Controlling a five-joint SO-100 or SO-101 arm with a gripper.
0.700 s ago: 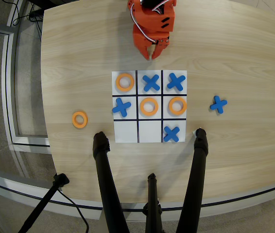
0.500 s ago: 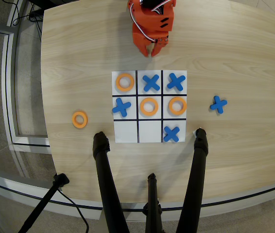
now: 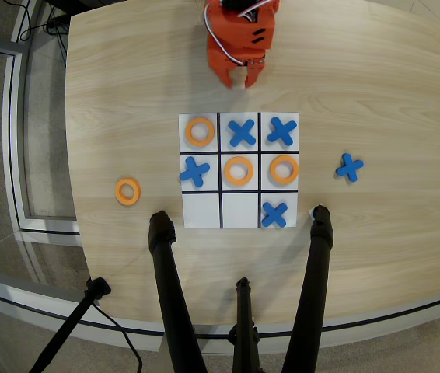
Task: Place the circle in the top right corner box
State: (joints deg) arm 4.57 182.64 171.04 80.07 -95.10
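Observation:
An orange ring (image 3: 127, 190) lies on the bare table left of the board. Three more orange rings sit in board cells: top left (image 3: 200, 131), centre (image 3: 238, 170) and middle right (image 3: 284, 169). The white 3x3 board (image 3: 240, 220) has black lines. In this overhead view its top right cell holds a blue X (image 3: 281, 130), and its bottom left cell (image 3: 201, 210) is bare. My orange gripper (image 3: 241, 80) hangs above the table just beyond the board's top edge. Its jaws look slightly apart and hold nothing.
Blue X pieces lie in the top middle (image 3: 242, 132), middle left (image 3: 194, 171) and bottom right (image 3: 274, 213) cells. One more X (image 3: 350, 166) lies on the table right of the board. Black stand legs (image 3: 165, 264) (image 3: 317, 256) rise at the near edge.

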